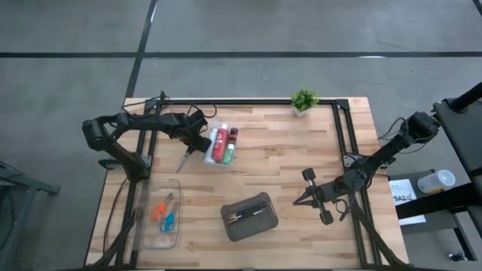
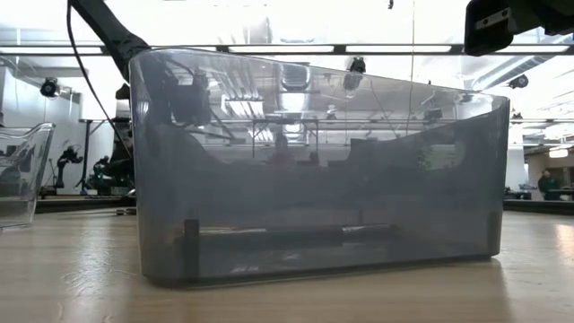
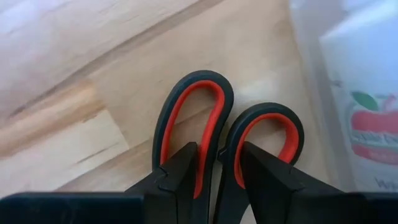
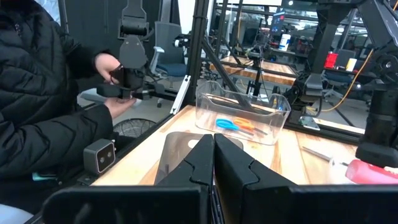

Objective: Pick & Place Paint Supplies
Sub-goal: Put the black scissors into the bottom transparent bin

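Observation:
Red-handled scissors [image 3: 205, 106] are under my left gripper [image 3: 217, 155], which is part open at their two handle loops at the far left of the table [image 1: 194, 147]. Right beside them a clear box [image 1: 219, 145] holds the red, white and green paint bottles [image 1: 224, 147]. Blue and orange scissors [image 1: 163, 214] lie in another clear box [image 1: 151, 188] at the near left. Thin brushes [image 1: 247, 214] lie in the dark grey case [image 1: 260, 223]. My right gripper [image 1: 300, 199] hovers shut and empty at the near right. My left gripper has the red scissors by their handle loops. One fingertip [image 3: 183, 163] stands over each loop, with the loops' inner bars [image 3: 222, 134] between the two fingers. The fingers come from above, pointing steeply down. The blades [image 1: 182, 161] stick out toward the near left. Whether they are clear of the table I cannot tell.
A small potted plant [image 1: 303, 99] stands at the far edge. The grey case [image 2: 314, 170] fills the low view. Bare wood lies in the table's middle. A person [image 4: 43, 93] holding a device stands beyond the table's edge in the right wrist view.

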Controlling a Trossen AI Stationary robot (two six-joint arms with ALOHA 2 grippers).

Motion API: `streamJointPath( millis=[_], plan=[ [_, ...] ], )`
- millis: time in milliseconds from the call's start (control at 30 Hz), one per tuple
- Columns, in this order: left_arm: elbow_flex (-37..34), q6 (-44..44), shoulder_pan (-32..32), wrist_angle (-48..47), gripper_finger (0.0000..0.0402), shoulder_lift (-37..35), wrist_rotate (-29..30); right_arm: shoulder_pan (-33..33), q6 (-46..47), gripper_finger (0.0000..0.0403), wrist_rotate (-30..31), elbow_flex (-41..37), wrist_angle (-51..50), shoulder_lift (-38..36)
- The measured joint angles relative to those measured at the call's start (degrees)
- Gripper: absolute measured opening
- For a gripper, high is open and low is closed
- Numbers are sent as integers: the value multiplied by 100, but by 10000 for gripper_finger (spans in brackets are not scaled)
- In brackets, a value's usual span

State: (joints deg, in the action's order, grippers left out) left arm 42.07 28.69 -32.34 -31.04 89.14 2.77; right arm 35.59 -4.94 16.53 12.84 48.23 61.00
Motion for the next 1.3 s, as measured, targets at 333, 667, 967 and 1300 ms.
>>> streamJointPath(
  millis=[333, 667, 967, 1300],
  plan=[
    [-106, 1441, -57, 37, 128, -29, 84, -7, 1, 8, 0, 0, 0, 0],
    [-110, 2562, -59, -3, 101, -35, 170, -4, 1, 8, 0, 2, 0, 1],
    [-110, 2773, -61, -7, 101, -35, 174, -2, 0, 8, 0, 2, 1, 1],
    [-118, 2991, -96, -98, 100, -91, 170, 2, 1, 8, 0, 2, 0, 1]
  ],
)
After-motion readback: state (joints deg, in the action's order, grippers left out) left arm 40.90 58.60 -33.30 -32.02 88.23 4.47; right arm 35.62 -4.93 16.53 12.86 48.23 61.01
